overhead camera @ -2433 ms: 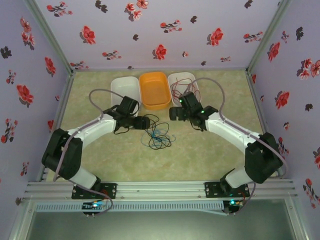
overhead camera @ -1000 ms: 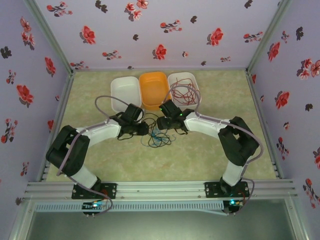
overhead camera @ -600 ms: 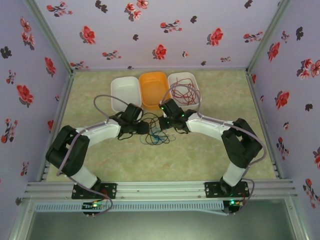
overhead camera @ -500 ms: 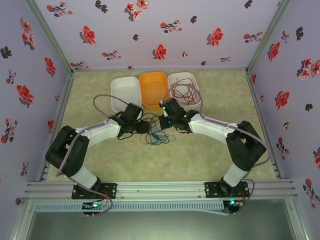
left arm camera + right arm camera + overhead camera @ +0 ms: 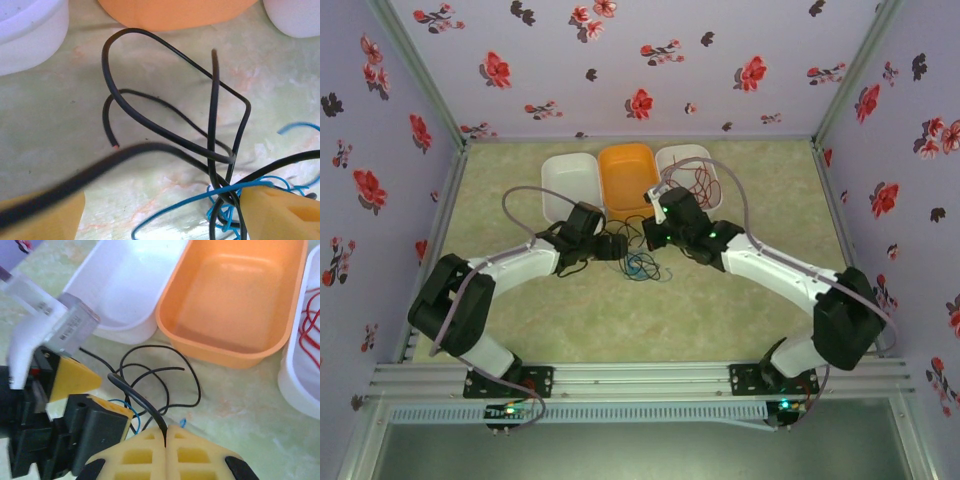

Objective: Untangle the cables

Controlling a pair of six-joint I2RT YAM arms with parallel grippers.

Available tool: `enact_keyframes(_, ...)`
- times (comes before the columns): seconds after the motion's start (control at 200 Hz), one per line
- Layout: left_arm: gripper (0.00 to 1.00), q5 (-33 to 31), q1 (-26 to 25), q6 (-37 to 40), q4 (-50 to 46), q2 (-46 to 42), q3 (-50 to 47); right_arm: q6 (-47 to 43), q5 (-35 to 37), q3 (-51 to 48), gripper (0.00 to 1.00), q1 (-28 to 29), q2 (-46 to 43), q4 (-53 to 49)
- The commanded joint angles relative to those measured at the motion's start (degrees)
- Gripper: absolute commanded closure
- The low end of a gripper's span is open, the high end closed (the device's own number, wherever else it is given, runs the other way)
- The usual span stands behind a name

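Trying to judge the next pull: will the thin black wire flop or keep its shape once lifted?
Probably springy, not limp: the thin black wire holds open arches. Likely very light, being so thin. It crosses the thin blue wire, so lifting with the right hand, pinched shut on it, may drag that along.

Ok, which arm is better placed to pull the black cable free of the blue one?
Right, I'd say. The right claw is shut on the black cable, so it can simply pull. The left claw stands open over the blue cable, gripping nothing.
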Motion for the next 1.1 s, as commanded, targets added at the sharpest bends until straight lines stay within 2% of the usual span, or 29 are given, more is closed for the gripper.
enact_keyframes(0.0, 0.18, -0.6, 0.3, 0.0, 1.9, 0.1, 1.0, -2.0, 1.8, 0.5, 1.00, 0.4, -3.8, 1.4)
enact_keyframes(0.52, 0.21, -0.1, 0.0, -1.1, 1.6, -0.6, -3.3, -6.4, 6.2, 4.4, 1.00, 0.4, -15.8, -2.1)
enact_keyframes(0.89, 0.22, -1.7, -0.2, -1.5, 3.8, -8.6, -7.9, -8.8, 5.7, 5.8, 1.00, 0.4, -23.2, -2.6)
enact_keyframes(1.025, 0.19, -1.9, -0.2, -1.0, 8.5, -15.3, -10.5, -9.7, 6.2, 6.9, 1.00, 0.5, -23.6, -4.0)
enact_keyframes(1.095, 0.08, -2.1, -0.3, -0.4, 11.5, -18.8, -11.7, -9.7, 6.2, 6.6, 1.00, 0.4, -23.6, -3.4)
